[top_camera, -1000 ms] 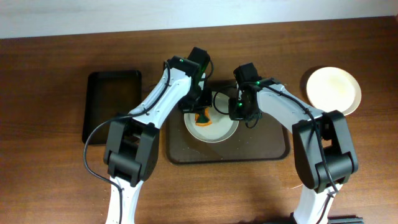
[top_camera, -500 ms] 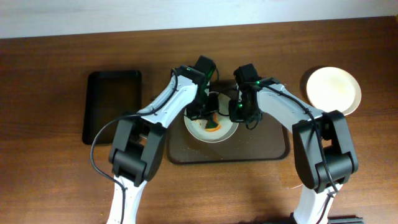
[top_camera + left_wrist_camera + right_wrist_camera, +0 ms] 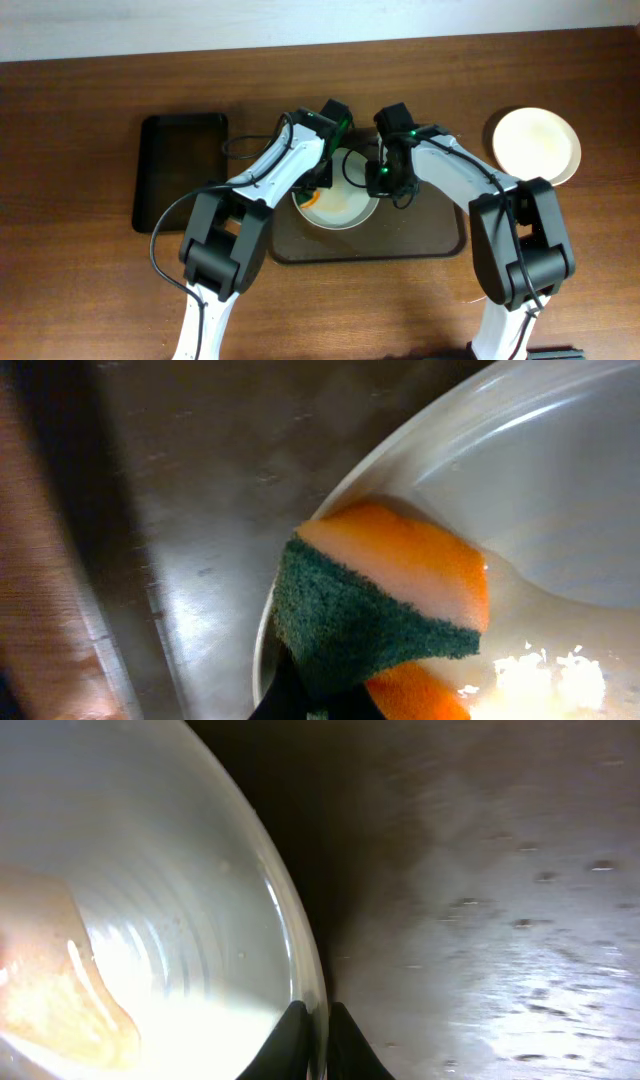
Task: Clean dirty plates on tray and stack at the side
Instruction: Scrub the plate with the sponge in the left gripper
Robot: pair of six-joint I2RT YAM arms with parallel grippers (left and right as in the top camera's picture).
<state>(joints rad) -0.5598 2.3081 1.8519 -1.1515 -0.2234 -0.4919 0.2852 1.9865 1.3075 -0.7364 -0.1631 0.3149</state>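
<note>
left tool [image 3: 316, 190] clamped on the green-and-orange sponge [image 3: 385, 610], which is pressed at the left rim of the plate [image 3: 345, 208]

right tool [image 3: 318, 1020] almost closed, tips pinching the plate's right rim between them

plate lies in the left half of the brown tray [image 3: 430, 238]. second plate [image 3: 536, 146] lies well apart, off the tray, on the worktop [image 3: 90, 290] at far right

orange-brown patch [image 3: 60, 990] low in the plate, right wrist view; smear or sponge, cannot tell

judgement: plate looks stiff, light and glossy, possibly wet, so likely slippery. the thin rim is the only purchase, and a pinch there may slide or tip it, so carry it level. it may chip, so set it down gently. sponge is soft and squashes under grip
</note>
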